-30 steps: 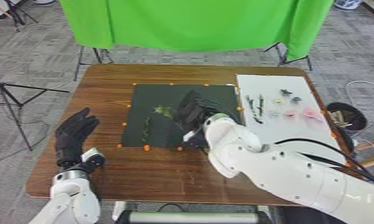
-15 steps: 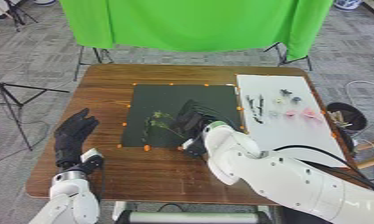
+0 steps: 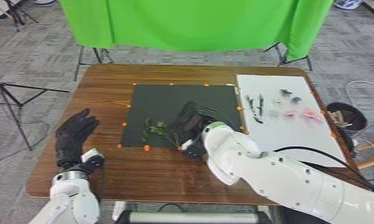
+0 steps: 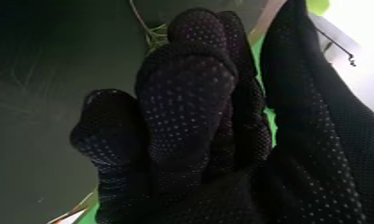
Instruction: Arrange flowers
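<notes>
Greenery [image 3: 155,129] lies on the dark mat [image 3: 155,96] in the head view, stem ends hard to follow beside the right hand [image 3: 192,119], angled inward, grip unclear; the left hand [image 3: 75,131] points forward, open. Right wrist view: the right hand [image 4: 188,105] partly hides a wispy green bit [image 4: 155,36]

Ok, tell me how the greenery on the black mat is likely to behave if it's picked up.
The greenery looks slight and wispy, so it is probably very light and bends easily. Its fine, spread-out sprays could snag or tangle. Lying loosely on the black mat, it would more likely slide than roll if pushed.
</notes>
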